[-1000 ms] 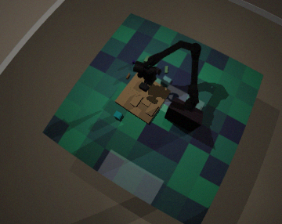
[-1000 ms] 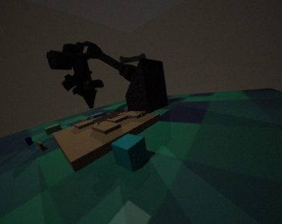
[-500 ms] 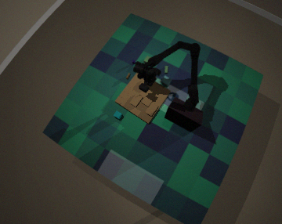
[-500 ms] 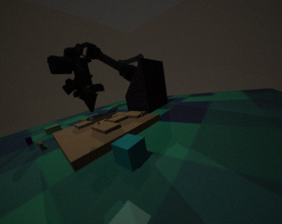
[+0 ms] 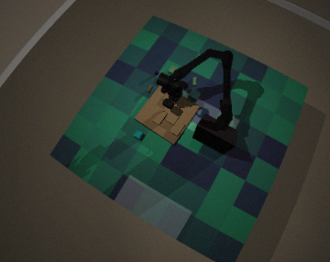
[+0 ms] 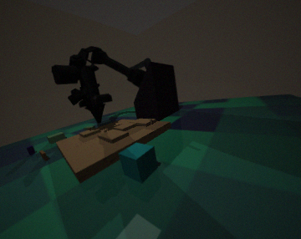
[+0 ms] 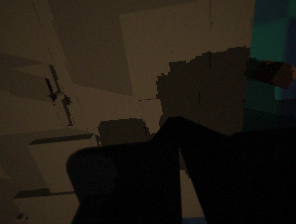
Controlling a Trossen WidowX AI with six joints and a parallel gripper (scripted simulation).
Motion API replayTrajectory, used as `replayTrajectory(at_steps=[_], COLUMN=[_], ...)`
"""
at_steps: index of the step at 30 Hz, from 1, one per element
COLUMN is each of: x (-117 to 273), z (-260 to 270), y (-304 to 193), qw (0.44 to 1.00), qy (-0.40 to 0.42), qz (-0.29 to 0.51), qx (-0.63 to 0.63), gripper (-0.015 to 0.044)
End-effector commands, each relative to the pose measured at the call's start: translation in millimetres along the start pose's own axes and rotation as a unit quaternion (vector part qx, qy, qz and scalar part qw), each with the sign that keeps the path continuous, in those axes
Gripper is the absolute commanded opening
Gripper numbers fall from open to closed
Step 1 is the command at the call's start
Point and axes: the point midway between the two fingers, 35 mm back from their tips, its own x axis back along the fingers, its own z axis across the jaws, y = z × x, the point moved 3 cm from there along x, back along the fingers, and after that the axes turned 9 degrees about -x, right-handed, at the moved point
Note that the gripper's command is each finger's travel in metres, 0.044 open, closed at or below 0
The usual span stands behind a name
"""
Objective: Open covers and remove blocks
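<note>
The wooden puzzle board (image 5: 144, 115) (image 6: 75, 156) lies on the patterned table, with raised flat covers on it. One cover (image 6: 113, 135) stands out near its front edge. In the dim light I cannot tell which covers are open or whether any well holds a block. A teal block (image 5: 138, 135) (image 6: 140, 160) rests on the table clear of the board. An orange-brown block (image 5: 149, 89) (image 6: 43, 155) and a dark blue block (image 5: 157, 72) (image 6: 31, 150) also rest off it. My gripper (image 6: 99, 121) (image 7: 174, 123) is shut and empty, pointing down low over the board's far part.
A pale yellow block (image 5: 172, 69) (image 6: 56, 137) lies beyond the board, and another pale block (image 5: 194, 81) lies right of it. A reddish block (image 7: 275, 74) shows past the board edge in the wrist view. The arm's dark base (image 5: 214, 135) (image 6: 159, 89) stands beside the board.
</note>
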Motion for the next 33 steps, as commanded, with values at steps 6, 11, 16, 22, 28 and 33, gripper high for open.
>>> replayTrajectory(at_steps=[6, 11, 16, 22, 28, 33], x=[-10.0, -14.9, -19.8, -25.6, -25.6, -25.5], z=[-0.5, -0.9, -1.3, -1.9, -1.3, -0.5], y=[-1.2, -1.4, -1.7, -2.2, 1.2, 6.2], qw=[1.0, 1.0, 1.0, 1.0, 1.0, 1.0], qy=[-0.003, -0.003, -0.004, -0.004, -0.004, -0.004], qz=[0.001, 0.001, 0.001, 0.001, 0.001, 0.0], qx=[0.004, 0.004, 0.004, 0.004, 0.004, 0.003], gripper=[0.0, 0.0, 0.0, 0.0, 0.0, 0.0])
